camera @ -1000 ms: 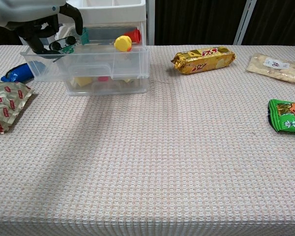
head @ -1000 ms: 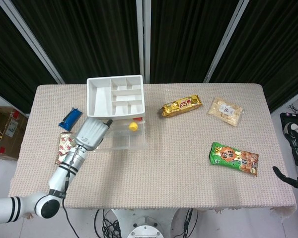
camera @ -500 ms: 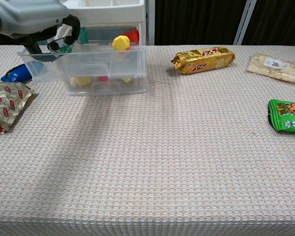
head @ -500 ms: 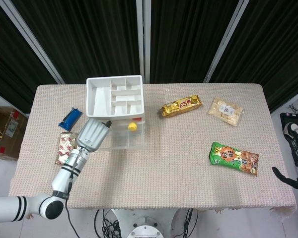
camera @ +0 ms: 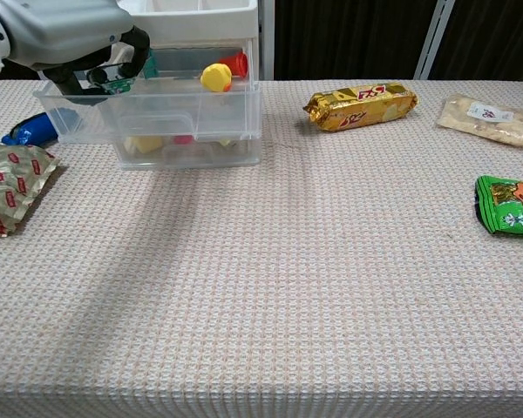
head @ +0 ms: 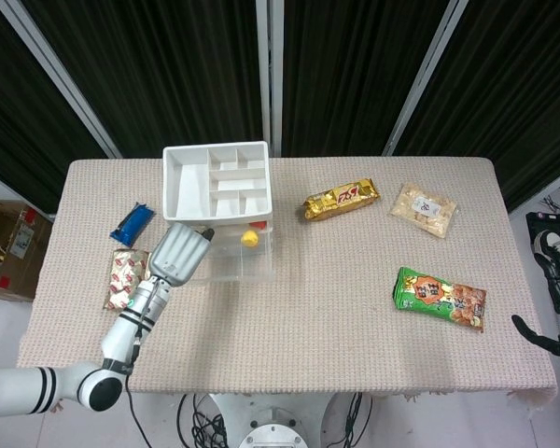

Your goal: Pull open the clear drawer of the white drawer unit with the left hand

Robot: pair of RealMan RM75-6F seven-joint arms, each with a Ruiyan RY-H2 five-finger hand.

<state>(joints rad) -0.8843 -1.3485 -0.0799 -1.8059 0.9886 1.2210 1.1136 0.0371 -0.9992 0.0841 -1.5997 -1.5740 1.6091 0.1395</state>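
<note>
Clear drawer point(camera: 157, 109) stands pulled out, left hand point(head: 179, 254) reaching inside it.

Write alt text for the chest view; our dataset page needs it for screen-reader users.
The left hand reaches its fingers into the clear drawer, pulled out of the white drawer unit and holding a yellow toy. Snack packets lie around on the table.

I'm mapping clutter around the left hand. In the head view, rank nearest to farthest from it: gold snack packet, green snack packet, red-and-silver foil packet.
From the left hand:
1. Red-and-silver foil packet, just to its left.
2. Gold snack packet, right of the white drawer unit.
3. Green snack packet, far right.
</note>
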